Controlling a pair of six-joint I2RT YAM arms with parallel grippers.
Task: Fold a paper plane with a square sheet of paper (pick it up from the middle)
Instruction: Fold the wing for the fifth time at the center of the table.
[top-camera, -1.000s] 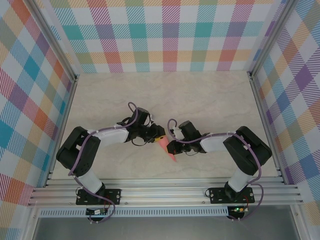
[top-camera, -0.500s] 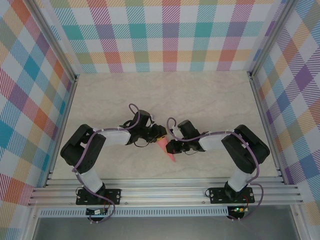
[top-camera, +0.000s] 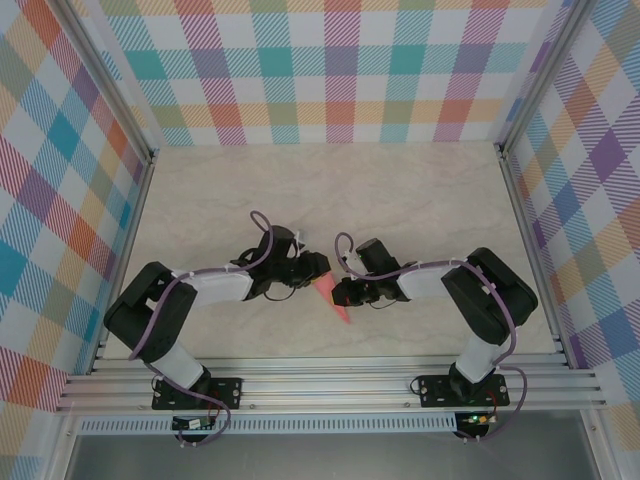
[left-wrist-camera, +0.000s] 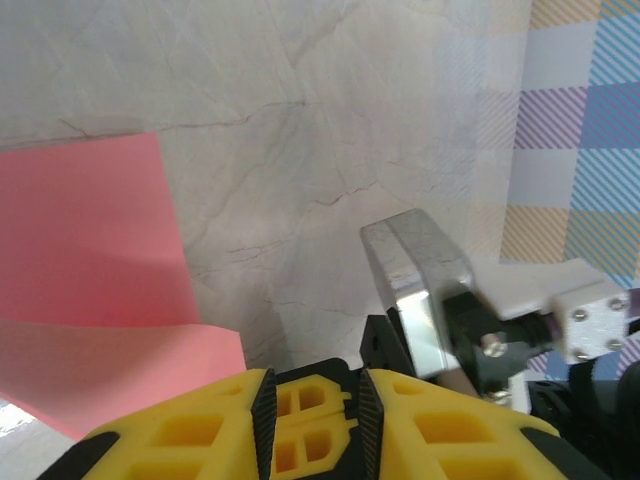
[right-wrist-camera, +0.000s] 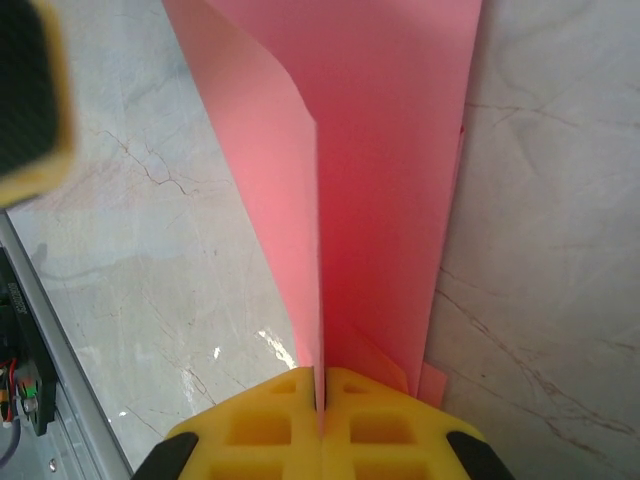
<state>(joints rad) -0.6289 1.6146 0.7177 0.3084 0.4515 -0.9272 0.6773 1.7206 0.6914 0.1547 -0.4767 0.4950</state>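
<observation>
Marble-look table (top-camera: 400, 200), plaid walls (top-camera: 340, 70) on three sides. Left arm (top-camera: 215, 285) and right arm (top-camera: 430, 283) angle inward, wrists almost meeting near the front middle. The pink paper (top-camera: 333, 300) sits between them. From above I see only a narrow wedge of it; the rest is hidden. Right gripper (right-wrist-camera: 320, 378) is clamped tight on its upright centre fold. Left gripper (left-wrist-camera: 312, 378): paper runs under one finger (left-wrist-camera: 170, 440), tips apart, so it is not gripping. A grey metal part of the right gripper (left-wrist-camera: 415, 270) stands just beside it.

Black-and-white arms (top-camera: 215, 283), purple cables (top-camera: 270, 235), yellow fingers (right-wrist-camera: 390, 430)
</observation>
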